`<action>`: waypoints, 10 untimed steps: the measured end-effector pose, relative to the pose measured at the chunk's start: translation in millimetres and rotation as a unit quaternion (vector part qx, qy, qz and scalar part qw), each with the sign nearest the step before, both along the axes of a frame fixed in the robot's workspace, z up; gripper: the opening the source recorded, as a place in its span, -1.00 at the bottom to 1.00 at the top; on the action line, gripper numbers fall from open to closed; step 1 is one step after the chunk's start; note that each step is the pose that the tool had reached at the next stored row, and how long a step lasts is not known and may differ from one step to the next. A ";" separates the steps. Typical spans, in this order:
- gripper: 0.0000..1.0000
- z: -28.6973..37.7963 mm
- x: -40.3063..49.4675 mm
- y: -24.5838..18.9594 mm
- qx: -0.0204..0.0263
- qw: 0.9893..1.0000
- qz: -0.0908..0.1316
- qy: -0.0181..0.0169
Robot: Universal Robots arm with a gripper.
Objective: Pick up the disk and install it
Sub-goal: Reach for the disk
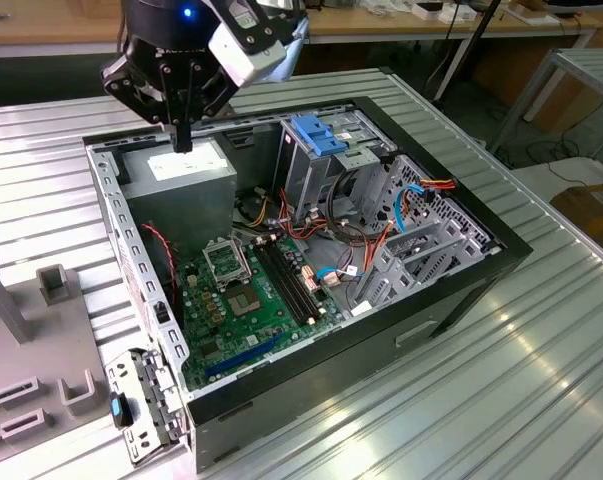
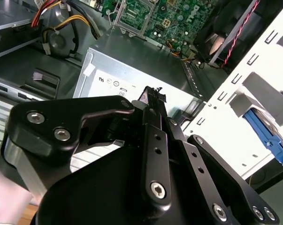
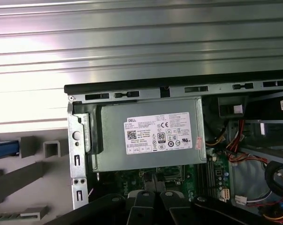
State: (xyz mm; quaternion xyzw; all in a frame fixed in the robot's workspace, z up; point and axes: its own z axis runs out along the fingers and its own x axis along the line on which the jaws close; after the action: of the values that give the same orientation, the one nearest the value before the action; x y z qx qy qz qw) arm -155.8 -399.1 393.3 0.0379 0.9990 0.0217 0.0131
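Shut tight and empty, the hand [image 1: 184, 143] is poised just above the power-supply box [image 1: 206, 195], whose top could be struck by any descent.

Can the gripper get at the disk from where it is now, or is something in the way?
Probably yes. The gripper hangs over the power supply, while the disk lies outside the case in a grey holder, with its blue rail exposed.

Green motherboard [image 1: 246, 300], grey power supply [image 3: 108, 145] with white label [image 3: 162, 132], blue-topped cage [image 1: 309, 160], black gripper [image 1: 184, 143], ribbed silver table [image 1: 541, 380]
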 end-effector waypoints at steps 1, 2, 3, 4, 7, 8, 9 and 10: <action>-0.79 0.0 -1.6 0.0 0.000 1.000 0.000 0.000; -0.79 0.0 -3.9 0.0 0.000 1.000 0.000 0.000; -0.79 0.0 -5.3 0.0 0.000 1.000 0.000 0.000; -0.79 0.0 -6.2 0.0 0.000 1.000 0.000 0.000; -0.79 0.0 -8.8 0.0 0.000 1.000 0.000 0.000; -0.79 0.0 -9.9 0.0 0.000 1.000 0.000 0.000; -0.79 0.0 -11.5 0.0 0.000 1.000 0.000 0.000; -0.79 0.0 -12.8 0.0 0.000 1.000 0.000 0.000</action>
State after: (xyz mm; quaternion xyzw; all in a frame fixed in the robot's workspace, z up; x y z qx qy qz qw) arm -168.7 -399.1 393.3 0.0379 0.9990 0.0217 0.0131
